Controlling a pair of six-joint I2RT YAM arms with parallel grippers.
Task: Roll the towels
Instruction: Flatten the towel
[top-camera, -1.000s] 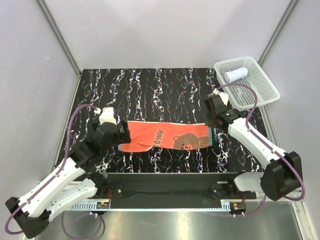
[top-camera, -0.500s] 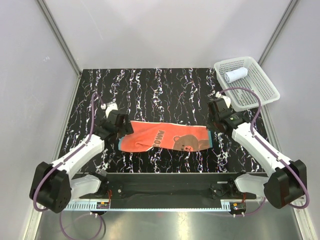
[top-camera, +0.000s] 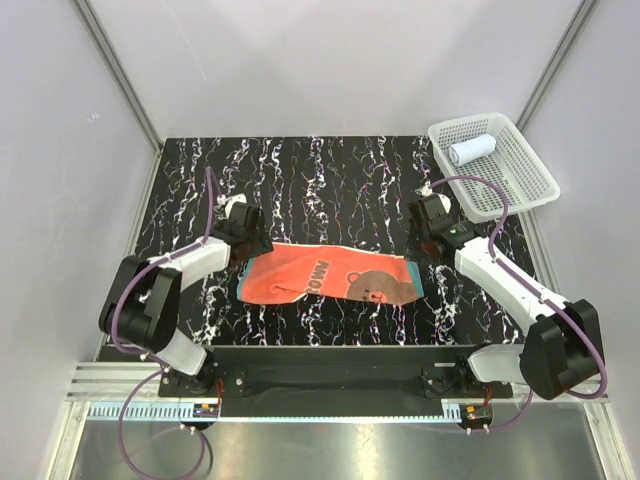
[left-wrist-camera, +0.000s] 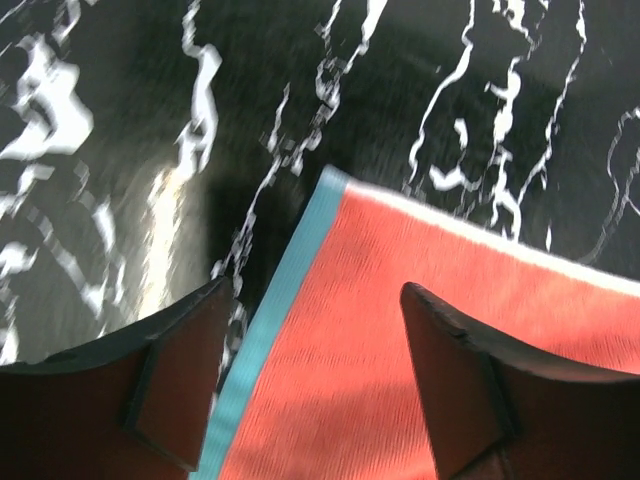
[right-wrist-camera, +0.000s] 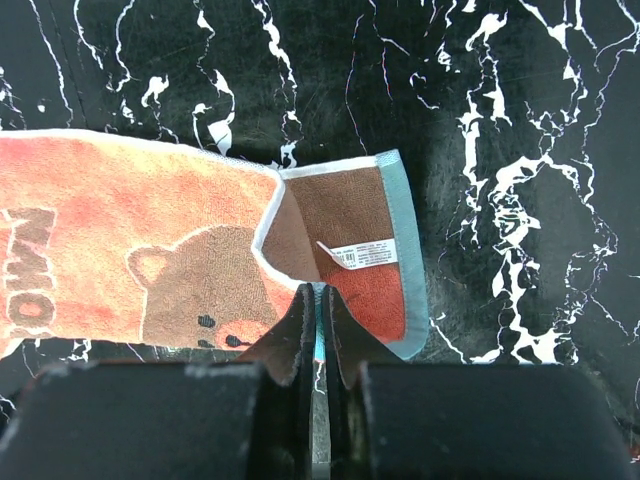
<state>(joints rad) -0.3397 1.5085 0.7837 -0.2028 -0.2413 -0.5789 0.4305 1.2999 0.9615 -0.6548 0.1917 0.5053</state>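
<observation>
One orange towel (top-camera: 330, 277) flat on table (top-camera: 330, 180), long axis left-right mid-frame. Left gripper (left-wrist-camera: 312, 300) spread over its upper-left corner; right gripper (right-wrist-camera: 318, 300) pinches folded right end.

The orange-red cloth towel with teal edging (right-wrist-camera: 150, 230) has a matt, looped terry pile. Its brown underside (right-wrist-camera: 335, 215) carries a smooth white label (right-wrist-camera: 358, 255). The black, white-veined tabletop (top-camera: 330, 175) is smooth and glossy. The white mesh basket (top-camera: 525, 175) is plastic. The white rolled towel (top-camera: 472, 150) is soft cloth. The fingers (left-wrist-camera: 470, 390) of the left gripper (left-wrist-camera: 312, 288) are dark, smooth and matt.
</observation>
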